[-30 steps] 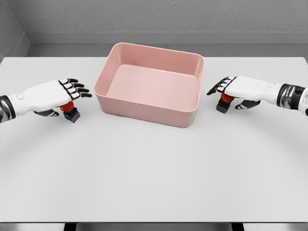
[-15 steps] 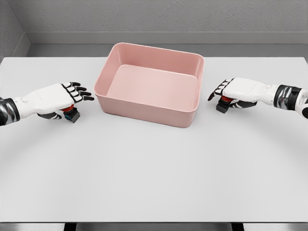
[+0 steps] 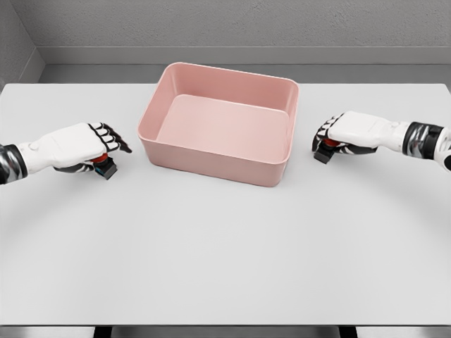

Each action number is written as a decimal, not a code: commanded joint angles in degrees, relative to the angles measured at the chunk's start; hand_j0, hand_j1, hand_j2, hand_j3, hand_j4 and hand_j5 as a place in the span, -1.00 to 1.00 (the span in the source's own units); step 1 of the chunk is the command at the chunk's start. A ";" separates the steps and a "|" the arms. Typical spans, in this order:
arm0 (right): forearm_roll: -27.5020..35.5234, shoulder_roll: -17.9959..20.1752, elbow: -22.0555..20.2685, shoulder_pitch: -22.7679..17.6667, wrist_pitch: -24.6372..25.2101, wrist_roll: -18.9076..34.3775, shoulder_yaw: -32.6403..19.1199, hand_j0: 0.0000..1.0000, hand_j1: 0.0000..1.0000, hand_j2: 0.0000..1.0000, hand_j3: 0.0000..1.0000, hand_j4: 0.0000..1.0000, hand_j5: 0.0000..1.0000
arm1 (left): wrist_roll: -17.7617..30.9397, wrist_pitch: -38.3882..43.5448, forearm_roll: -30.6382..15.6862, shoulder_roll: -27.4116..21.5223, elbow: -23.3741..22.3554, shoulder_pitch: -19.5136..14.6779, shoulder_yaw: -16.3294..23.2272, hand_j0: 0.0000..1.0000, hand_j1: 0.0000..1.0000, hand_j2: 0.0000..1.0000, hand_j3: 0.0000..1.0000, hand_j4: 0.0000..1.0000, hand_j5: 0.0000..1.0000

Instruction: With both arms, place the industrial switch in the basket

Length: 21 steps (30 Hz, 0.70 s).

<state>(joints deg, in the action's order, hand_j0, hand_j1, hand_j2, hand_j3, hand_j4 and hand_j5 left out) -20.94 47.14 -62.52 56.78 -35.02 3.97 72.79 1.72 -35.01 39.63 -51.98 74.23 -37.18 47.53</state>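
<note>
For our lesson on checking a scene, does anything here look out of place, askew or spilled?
Only one thing: the pink plastic basket sits slightly turned against the white table edges. Nothing is spilled or damaged. The left hand and right hand each curl over a small red-capped switch resting on the table.

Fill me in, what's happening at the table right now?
Each hand is closing on its own red-topped industrial switch. The left hand curls over the left switch, the right hand over the right switch. Both switches sit on the white table, one on either side of the pink basket, which has nothing in it. Neither switch looks lifted yet.
</note>
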 commanded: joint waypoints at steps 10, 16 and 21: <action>0.29 0.59 0.38 0.62 0.02 0.08 -2.92 0.06 0.06 0.06 0.06 0.06 0.06 | -0.13 0.01 -0.52 -0.31 -0.31 -0.09 -0.07 0.13 0.13 0.13 0.13 0.13 0.13; 0.29 1.12 0.30 1.76 0.02 0.08 -3.88 0.03 0.03 0.03 0.03 0.03 0.03 | -0.13 0.01 -1.14 -0.49 -0.31 0.00 -0.07 0.01 0.01 0.01 0.01 0.01 0.01; 0.38 1.38 0.21 2.81 0.02 0.08 -3.88 0.03 0.03 0.03 0.03 0.03 0.03 | -0.22 0.01 -1.84 -0.58 -0.40 0.00 -0.24 -0.12 -0.12 -0.12 -0.12 -0.12 -0.12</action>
<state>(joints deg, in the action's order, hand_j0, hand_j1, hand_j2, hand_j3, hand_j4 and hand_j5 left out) -20.95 48.39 -62.26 59.59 -35.03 4.05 69.01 1.56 -35.02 38.40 -52.44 73.89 -37.18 47.36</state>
